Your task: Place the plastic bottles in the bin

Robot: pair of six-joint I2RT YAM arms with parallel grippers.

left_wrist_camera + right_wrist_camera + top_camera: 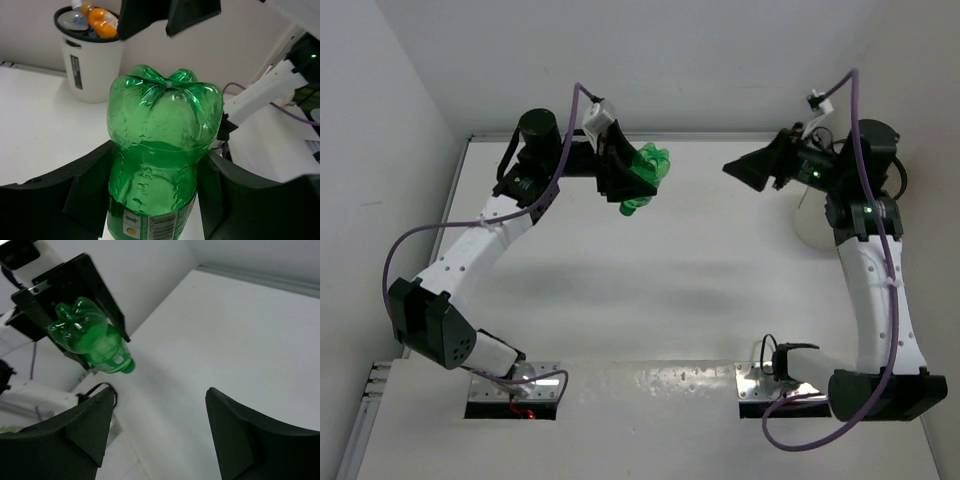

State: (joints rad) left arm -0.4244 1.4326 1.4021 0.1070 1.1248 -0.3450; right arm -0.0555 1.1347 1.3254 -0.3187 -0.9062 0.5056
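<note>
Appears nearly complete: orange bottle (102, 22) in bin (95, 67), green bottle (165, 120) clamped in left gripper (155, 195) at 12 o'clock, right gripper (160, 395) agape, empty.

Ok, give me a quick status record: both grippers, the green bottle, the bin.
left gripper: shut on the green plastic bottle, held above the white table
right gripper: open, empty
bin: white cylindrical bucket with black rim, upright
bin contents: orange bottle, at least one clear bottle
green bottle binned: not yet
</note>
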